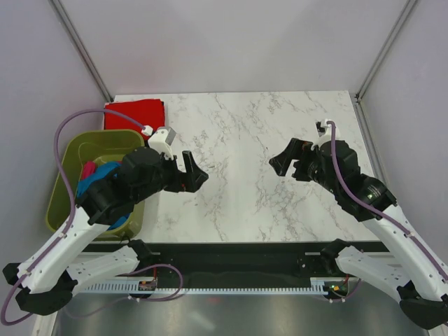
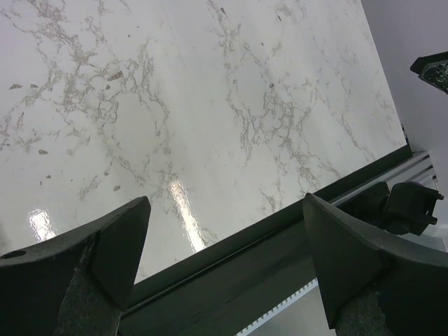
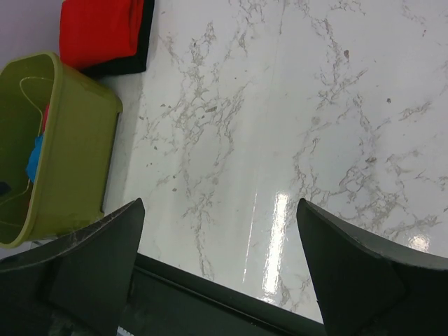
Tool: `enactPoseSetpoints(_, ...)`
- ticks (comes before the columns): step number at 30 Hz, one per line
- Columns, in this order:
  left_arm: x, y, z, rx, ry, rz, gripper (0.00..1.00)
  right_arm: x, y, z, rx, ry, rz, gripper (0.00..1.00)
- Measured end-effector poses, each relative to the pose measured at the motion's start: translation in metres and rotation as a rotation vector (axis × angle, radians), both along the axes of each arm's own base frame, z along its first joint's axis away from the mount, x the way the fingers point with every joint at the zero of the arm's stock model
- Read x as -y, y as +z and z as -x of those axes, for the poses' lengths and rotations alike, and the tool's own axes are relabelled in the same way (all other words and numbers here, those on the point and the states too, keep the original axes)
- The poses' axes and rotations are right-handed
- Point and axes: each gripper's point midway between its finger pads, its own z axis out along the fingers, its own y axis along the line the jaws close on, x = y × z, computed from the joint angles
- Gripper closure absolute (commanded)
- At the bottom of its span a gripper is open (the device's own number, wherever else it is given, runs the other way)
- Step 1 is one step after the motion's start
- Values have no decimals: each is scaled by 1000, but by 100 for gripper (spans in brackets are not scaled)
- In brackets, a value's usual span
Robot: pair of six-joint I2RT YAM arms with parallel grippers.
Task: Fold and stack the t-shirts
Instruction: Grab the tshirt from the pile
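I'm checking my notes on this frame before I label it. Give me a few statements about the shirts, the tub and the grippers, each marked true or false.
1. The left gripper and the right gripper are both open and hold nothing. True.
2. The red t-shirt lies inside the tub. False: it lies folded on the table, at the far left corner beyond the tub.
3. A blue t-shirt is in the olive-green tub. True.
4. The tub stands on the right side of the table. False: it stands at the left edge, beside the left arm.
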Motion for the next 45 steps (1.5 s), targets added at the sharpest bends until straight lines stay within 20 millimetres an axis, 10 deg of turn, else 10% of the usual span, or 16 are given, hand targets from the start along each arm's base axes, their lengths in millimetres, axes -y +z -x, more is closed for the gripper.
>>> enactPoseSetpoints(10,-23,9,-40,31,199,-86,6,5,8,4,30,-9,-15,2)
enactPoseSetpoints(16,-145,5,-131,-96,711,-175,16,7,-4,10,15,-1,-10,2)
enactPoseSetpoints(19,-228,-22,-132,-229,964,-150,19,9,-9,15,15,5,-13,2)
enactPoseSetpoints(23,-288,-57,-107,-351,1196,-101,22,9,-15,19,6,19,-15,2)
enactPoseSetpoints(32,-319,-164,-93,-696,1344,-146,26,-2,-28,19,-44,69,4,2)
enactPoseSetpoints(38,-327,-194,-86,-778,1374,-143,27,-5,-32,18,-58,80,12,2)
enactPoseSetpoints(43,-327,-219,-87,-804,1368,-138,46,-5,-33,17,-62,82,14,2)
enactPoseSetpoints(45,-325,-227,-85,-811,1363,-130,75,-6,-34,17,-67,83,16,2)
